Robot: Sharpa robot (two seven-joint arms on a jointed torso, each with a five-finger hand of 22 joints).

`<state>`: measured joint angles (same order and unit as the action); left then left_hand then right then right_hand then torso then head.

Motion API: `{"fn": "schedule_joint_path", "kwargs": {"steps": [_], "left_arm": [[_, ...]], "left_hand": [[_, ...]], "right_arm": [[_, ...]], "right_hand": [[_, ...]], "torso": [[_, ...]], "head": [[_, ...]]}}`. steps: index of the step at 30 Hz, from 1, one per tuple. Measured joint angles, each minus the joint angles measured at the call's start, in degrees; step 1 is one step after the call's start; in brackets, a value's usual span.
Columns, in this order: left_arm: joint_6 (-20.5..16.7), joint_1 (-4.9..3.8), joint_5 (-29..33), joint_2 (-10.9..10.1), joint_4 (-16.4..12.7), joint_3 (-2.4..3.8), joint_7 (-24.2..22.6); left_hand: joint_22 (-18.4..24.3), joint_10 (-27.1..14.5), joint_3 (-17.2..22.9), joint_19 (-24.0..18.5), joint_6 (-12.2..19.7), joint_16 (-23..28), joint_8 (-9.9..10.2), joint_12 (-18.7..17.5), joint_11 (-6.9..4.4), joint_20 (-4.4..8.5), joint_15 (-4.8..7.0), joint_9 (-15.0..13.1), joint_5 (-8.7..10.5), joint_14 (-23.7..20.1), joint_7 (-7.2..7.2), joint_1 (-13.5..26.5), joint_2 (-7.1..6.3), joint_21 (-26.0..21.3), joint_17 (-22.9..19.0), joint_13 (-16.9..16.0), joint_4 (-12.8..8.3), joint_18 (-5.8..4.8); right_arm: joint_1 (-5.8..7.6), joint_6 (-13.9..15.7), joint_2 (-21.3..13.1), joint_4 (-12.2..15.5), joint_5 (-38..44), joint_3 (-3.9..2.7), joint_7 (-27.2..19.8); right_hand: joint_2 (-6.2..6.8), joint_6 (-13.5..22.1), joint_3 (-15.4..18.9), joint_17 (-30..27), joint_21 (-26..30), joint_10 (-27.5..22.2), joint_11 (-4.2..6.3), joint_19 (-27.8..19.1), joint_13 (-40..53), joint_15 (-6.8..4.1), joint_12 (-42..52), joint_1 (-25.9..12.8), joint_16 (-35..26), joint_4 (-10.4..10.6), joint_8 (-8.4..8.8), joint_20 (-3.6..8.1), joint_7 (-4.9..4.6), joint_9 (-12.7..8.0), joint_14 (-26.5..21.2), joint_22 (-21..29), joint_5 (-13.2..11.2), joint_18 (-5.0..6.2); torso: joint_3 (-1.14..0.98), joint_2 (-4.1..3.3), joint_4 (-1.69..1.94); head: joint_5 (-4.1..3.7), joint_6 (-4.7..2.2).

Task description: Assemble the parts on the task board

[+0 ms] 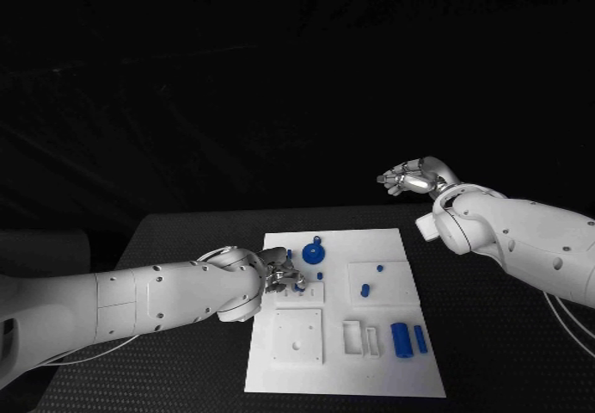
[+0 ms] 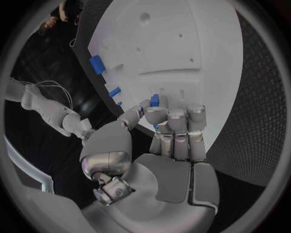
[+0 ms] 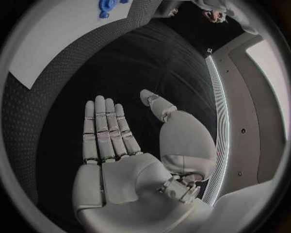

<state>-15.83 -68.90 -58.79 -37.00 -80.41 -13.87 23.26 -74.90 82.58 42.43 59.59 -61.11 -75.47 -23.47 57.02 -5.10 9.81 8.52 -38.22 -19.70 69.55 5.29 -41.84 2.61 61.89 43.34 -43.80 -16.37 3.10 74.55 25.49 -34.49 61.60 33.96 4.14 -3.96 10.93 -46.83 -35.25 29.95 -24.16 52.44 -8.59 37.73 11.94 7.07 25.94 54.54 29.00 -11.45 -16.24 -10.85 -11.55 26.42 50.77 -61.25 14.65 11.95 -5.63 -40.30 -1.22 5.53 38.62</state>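
Observation:
The white task board (image 1: 347, 366) lies in the middle of the black table. My left hand (image 1: 279, 274) hovers over the board's left side with its fingers curled. In the left wrist view the thumb and a fingertip pinch a small blue part (image 2: 154, 100) just above the board (image 2: 182, 43). A round blue part with a knob (image 1: 314, 253) sits near the board's far edge. Small blue pegs (image 1: 366, 291) stand mid-board, and a blue cylinder (image 1: 401, 339) lies beside a thin blue bar (image 1: 420, 339) near the front right. My right hand (image 1: 415, 179) is raised beyond the board's far right corner; its palm (image 3: 115, 160) is flat and holds nothing.
A square white recessed plate (image 1: 297, 334) and two white blocks (image 1: 352, 335) occupy the board's front half. Black table surface (image 1: 496, 344) runs on both sides of the board. The round blue part (image 3: 109, 6) and a board corner (image 3: 55, 43) show far from my right hand.

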Motion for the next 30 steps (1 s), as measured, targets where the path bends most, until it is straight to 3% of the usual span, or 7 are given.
{"fn": "schedule_joint_path", "kwargs": {"steps": [12,30], "left_arm": [[0.1,0.59,-1.04,0.02,0.37,0.01,-0.02],[0.62,0.92,-1.36,0.28,0.92,0.01,0.03]], "left_hand": [[-0.04,-0.01,0.44,-0.53,0.0,0.0,0.0,0.0,0.0,-0.08,0.18,0.0,-0.32,0.17,0.0,0.09,0.08,0.0,-0.3,0.23,-0.3,0.79],[-0.03,-0.25,0.72,-0.53,-0.11,0.0,0.21,0.0,-0.08,-0.08,0.4,-0.04,0.03,-0.03,-0.11,0.71,-0.53,0.0,-0.62,0.5,-0.17,0.82]], "right_arm": [[0.0,-0.36,0.19,-0.01,-0.12,0.0,0.02],[0.0,-0.41,0.34,-0.09,-0.18,0.0,0.09]], "right_hand": [[0.0,0.22,0.46,-0.37,0.49,0.0,0.0,-0.71,-1.12,0.4,-0.27,0.0,-0.66,0.15,0.0,-0.3,-0.22,-0.26,-0.4,0.0,0.35,0.0],[0.0,0.21,0.62,-0.62,0.88,0.0,0.0,-1.12,-1.9,0.64,-0.5,0.0,-0.66,0.31,0.0,-0.72,-0.21,-0.53,-0.65,-0.01,0.95,0.01]], "torso": [[0.0,-0.01,-0.04],[-0.01,-0.01,-0.01]], "head": [[-0.09,-0.17],[-0.1,-0.1]]}}
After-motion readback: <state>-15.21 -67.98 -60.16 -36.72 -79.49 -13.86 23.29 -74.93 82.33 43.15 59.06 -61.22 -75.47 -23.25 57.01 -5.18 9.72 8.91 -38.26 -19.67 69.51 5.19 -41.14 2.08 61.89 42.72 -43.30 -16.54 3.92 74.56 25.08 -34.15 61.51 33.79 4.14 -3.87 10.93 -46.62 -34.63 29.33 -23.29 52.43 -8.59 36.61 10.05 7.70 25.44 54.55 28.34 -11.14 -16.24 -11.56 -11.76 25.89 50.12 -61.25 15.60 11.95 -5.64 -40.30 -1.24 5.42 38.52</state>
